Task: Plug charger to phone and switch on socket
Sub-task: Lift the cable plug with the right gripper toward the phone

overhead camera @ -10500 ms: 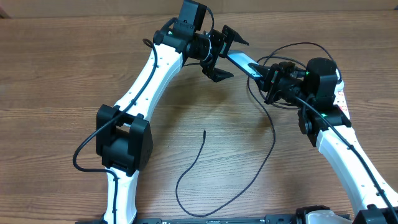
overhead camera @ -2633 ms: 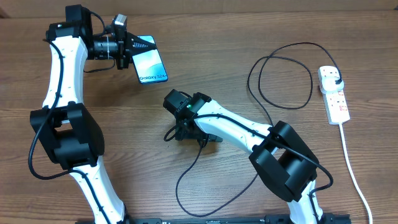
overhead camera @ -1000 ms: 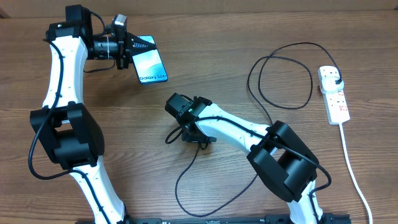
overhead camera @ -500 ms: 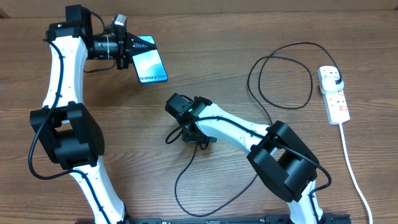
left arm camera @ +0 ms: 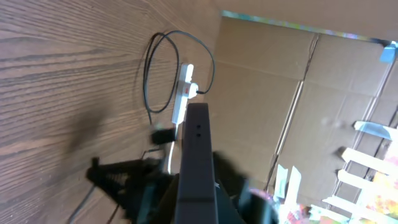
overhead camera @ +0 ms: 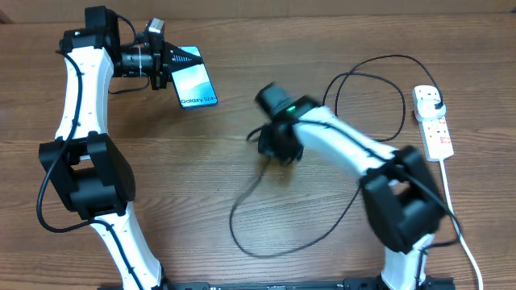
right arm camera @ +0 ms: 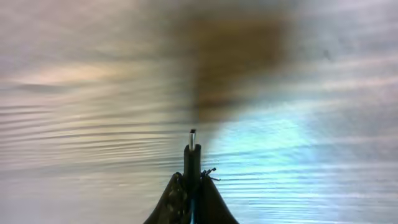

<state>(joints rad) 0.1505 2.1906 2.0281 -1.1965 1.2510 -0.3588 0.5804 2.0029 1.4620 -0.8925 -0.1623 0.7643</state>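
Mid-bench, the right end effector (overhead camera: pixel 278 147) pinches the charger (right arm camera: pixel 192 158) tip above the bench (overhead camera: pixel 161 217), likely carrying it over. Beyond, the left end effector (overhead camera: pixel 179 61) clamps the phone (overhead camera: pixel 197 87) aloft. The socket (overhead camera: pixel 433 121) lies far right. Next: line the tip up with the phone's port.

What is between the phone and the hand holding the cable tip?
Just bare wooden table, seen from overhead, between the phone and the right gripper.
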